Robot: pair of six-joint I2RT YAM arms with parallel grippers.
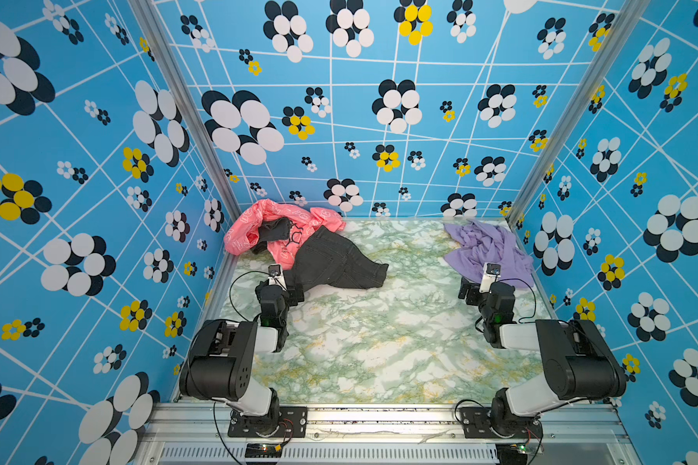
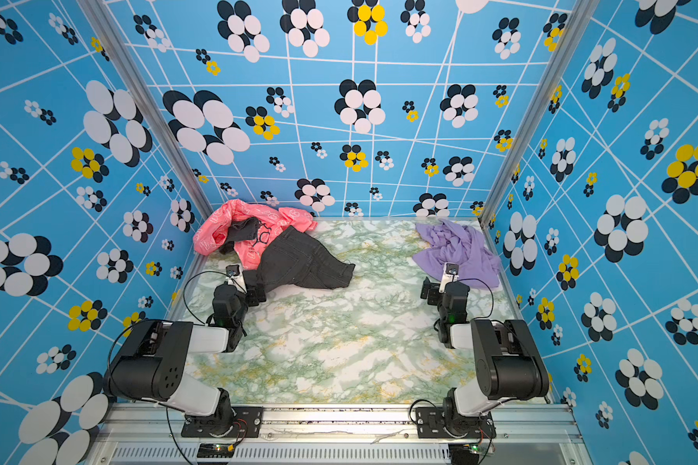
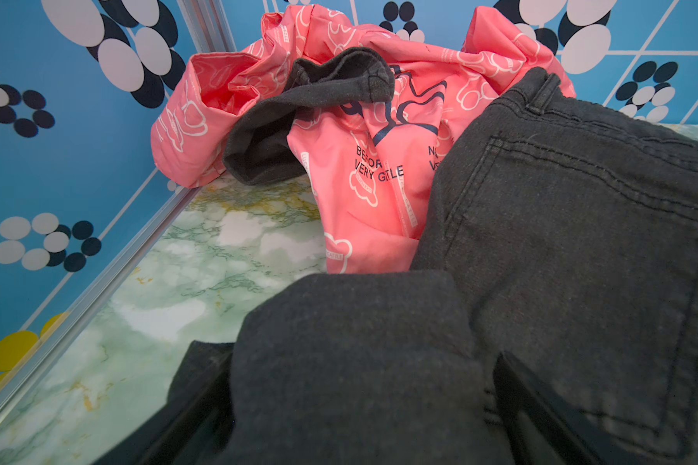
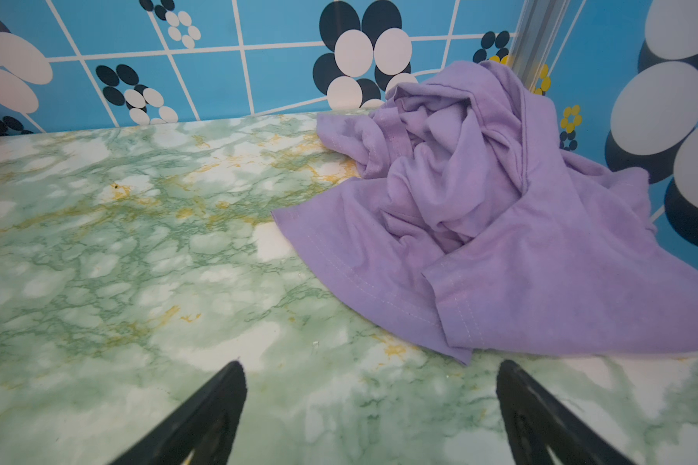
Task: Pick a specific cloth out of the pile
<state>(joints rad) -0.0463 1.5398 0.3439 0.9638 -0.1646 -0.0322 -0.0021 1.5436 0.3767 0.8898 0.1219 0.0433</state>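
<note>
Lilac and plain, the cloth (image 1: 487, 249) lay crumpled by itself in the far right corner of the marbled table (image 1: 379, 334). Its far folds were against the blue flowered walls (image 1: 383, 120) and the aluminium corner post (image 4: 534, 40), and its near hem lay flat on the surface. The right gripper (image 4: 370, 364) stood just short of that hem, jaws spread wide with nothing between them. Well apart, in the far left corner, the pile (image 1: 295, 245) consisted of the coral-pink printed cloth (image 3: 363, 181) bunched against the wall and the dark jeans (image 1: 335, 261) sprawling from it toward the middle, one dark end lying over the pink. The left gripper (image 1: 297, 294) sat at the jeans' near edge, released as well; in the left wrist view a fold of denim lay between its spread fingers (image 3: 196, 386). Open marble ran between the two heaps and across the near half to the front rail (image 1: 379, 416), with only the arms and their cables along the sides.
</note>
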